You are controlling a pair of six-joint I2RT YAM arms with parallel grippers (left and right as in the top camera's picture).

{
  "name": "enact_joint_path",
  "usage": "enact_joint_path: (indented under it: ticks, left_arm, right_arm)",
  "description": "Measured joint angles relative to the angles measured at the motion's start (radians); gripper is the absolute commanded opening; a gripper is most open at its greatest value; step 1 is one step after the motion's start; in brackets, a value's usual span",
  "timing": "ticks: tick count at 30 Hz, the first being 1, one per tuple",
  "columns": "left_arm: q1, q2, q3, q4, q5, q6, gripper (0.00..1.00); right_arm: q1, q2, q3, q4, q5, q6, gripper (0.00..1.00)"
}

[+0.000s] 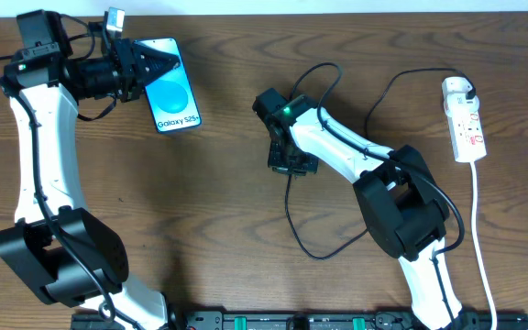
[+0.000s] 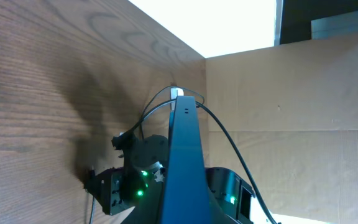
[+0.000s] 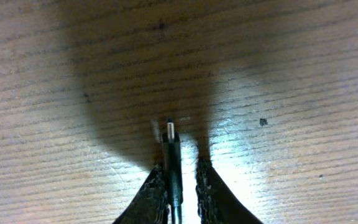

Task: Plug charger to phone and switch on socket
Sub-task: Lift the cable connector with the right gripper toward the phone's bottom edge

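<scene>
The phone (image 1: 172, 87), its blue screen reading "Galaxy S25+", is held up above the back left of the table. My left gripper (image 1: 154, 66) is shut on its upper left edge. In the left wrist view the phone (image 2: 185, 155) shows edge-on as a dark blue blade between the jaws. The charger (image 1: 291, 220) loops across the middle of the table, and its plug tip (image 3: 172, 158) lies flat on the wood. My right gripper (image 3: 180, 168) has closed in around that plug. The left finger touches it and a thin strip of light shows on the right. The socket (image 1: 463, 119) lies at the far right.
A white cord (image 1: 480, 238) runs from the socket toward the front edge. Thicker black robot cables (image 1: 401, 87) arc behind the right arm (image 1: 356, 151). A cardboard wall (image 2: 291, 106) stands beyond the table's end. Black rails (image 1: 273, 321) line the front edge.
</scene>
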Motion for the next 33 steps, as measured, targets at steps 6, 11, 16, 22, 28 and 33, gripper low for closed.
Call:
enact_joint_path:
  ticks: [6,11,16,22,28,33]
  left_arm:
    - [0.000,0.000,0.000,0.000,0.000,0.000,0.07]
    - [0.000,0.000,0.000,0.000,0.000,0.000,0.07]
    - [0.000,0.000,0.000,0.000,0.000,0.000,0.07]
    - [0.000,0.000,0.000,0.000,0.001,0.000,0.07]
    - [0.000,0.000,-0.001,0.062,0.021,0.000,0.07]
    - [0.000,0.000,-0.001,0.177,0.103,-0.021,0.07]
  right_arm:
    - [0.000,0.000,0.000,0.000,0.000,0.000,0.01]
    - [0.000,0.000,0.001,-0.001,-0.001,0.001,0.01]
    - [-0.001,0.000,0.001,0.003,-0.013,-0.029,0.01]
    - [-0.028,0.016,-0.001,0.153,-0.306,-0.161,0.01]
    - [-0.037,0.063,-0.011,0.441,-0.758,-0.254,0.01]
    - [-0.037,0.063,-0.012,0.649,-0.991,-0.247,0.01]
